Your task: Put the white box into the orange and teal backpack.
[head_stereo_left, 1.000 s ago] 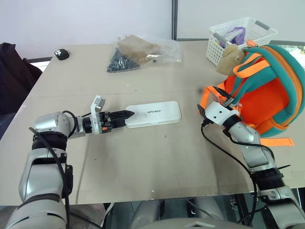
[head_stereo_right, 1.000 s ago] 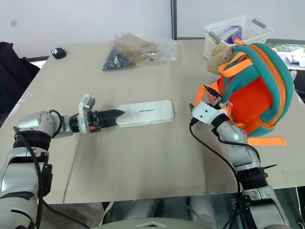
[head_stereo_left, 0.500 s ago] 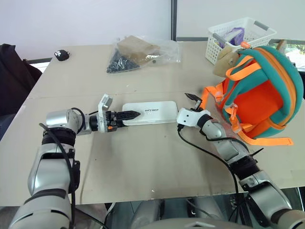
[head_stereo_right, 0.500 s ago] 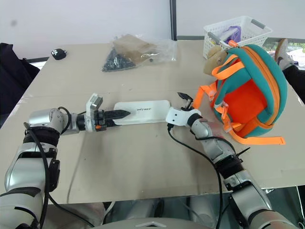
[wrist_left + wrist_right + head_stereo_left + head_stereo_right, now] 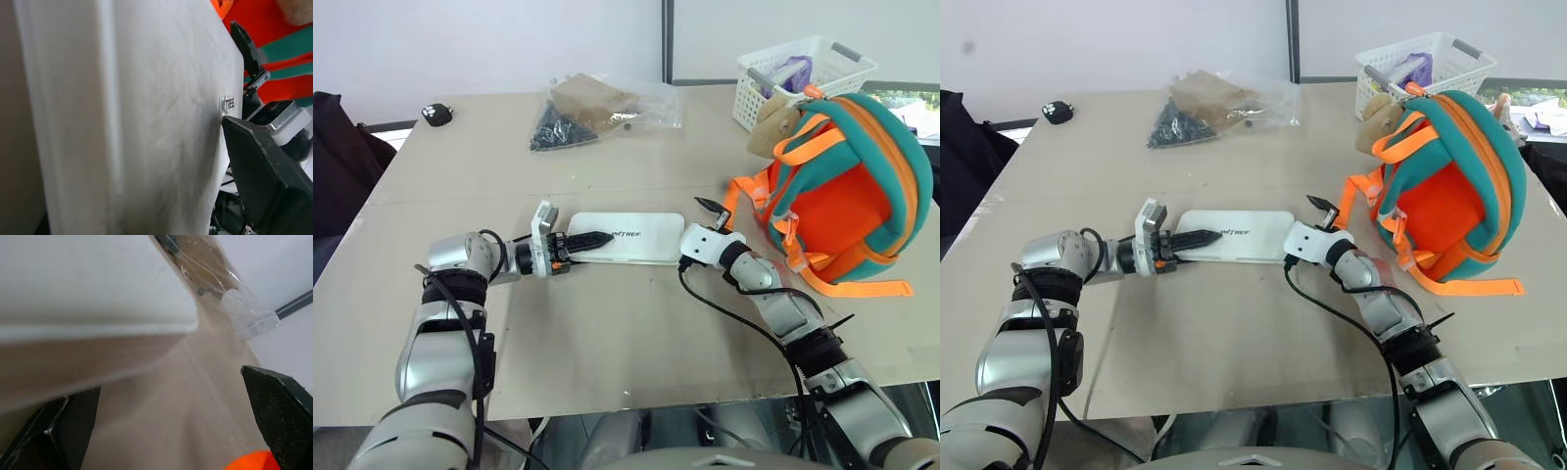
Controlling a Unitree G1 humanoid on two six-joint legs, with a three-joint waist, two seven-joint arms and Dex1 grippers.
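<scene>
Jaws first: left gripper [image 5: 590, 239] lies low at the near-left end of the white box [image 5: 631, 237], one black finger [image 5: 264, 181] resting on the lid beside the small dark lettering; the second finger is hidden by the case, so whether it clamps the box I cannot tell. Right gripper [image 5: 705, 208] stands with its fingers spread wide at the box's right end, nothing between them; one fingertip [image 5: 709, 205] rises clear above the table [image 5: 607, 333], and the wrist view looks past both pads at the box edge, blurred.

White box lies flat on the table between the two grippers. Orange and teal backpack [image 5: 847, 186] stands well to the right of it, apart from it, its opening not visible from the head views; a tan plush toy [image 5: 773, 122] hangs at its top.

Against a second ago: right gripper has left the backpack's straps and come across to the box end; left gripper has edged in along the box. Box barely shifted.
</scene>
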